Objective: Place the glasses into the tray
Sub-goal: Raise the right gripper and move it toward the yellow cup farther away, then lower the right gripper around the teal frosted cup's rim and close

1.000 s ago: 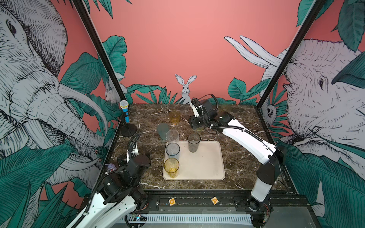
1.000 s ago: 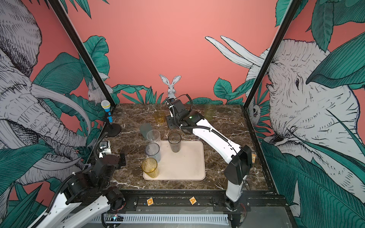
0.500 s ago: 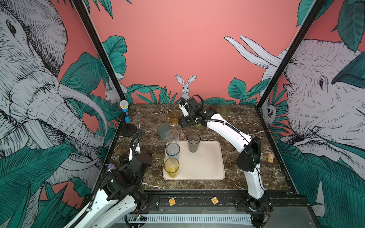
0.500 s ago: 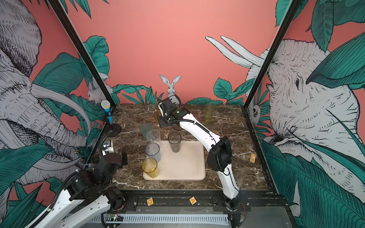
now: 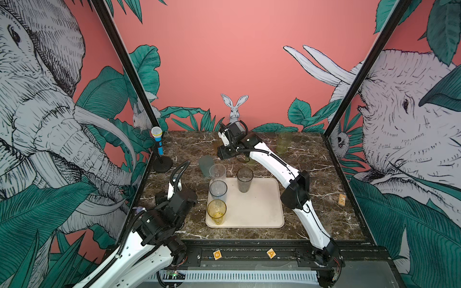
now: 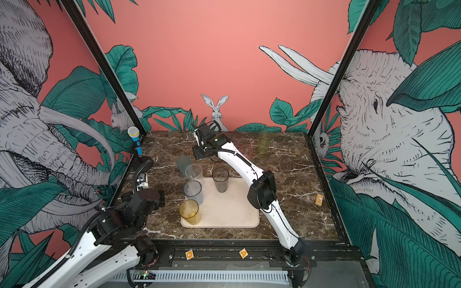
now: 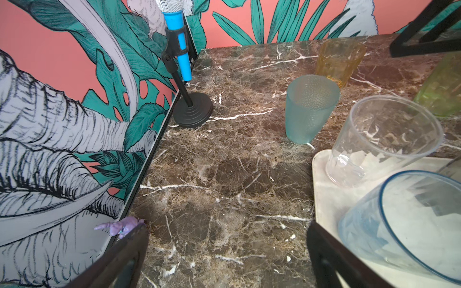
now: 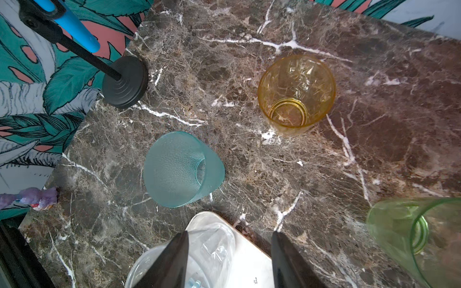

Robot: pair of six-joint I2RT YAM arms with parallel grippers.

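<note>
Left pincer (image 7: 227, 261), jaws wide apart and empty, hovers at 9 o'clock of the tray (image 5: 259, 212). Teal glass (image 5: 205, 165) stands off-tray at 11. Clear glass (image 5: 217, 172), blue-grey glass (image 5: 218, 190) and yellow glass (image 5: 216, 212) line the tray's left edge, with the smoky glass (image 5: 244, 179) at 12. Right pincer (image 8: 228, 259), jaws apart and empty, hangs beyond 12.

Four glasses (image 5: 216, 212) stand in the tray (image 5: 259, 207), mostly left; perhaps five more stand behind it.
</note>
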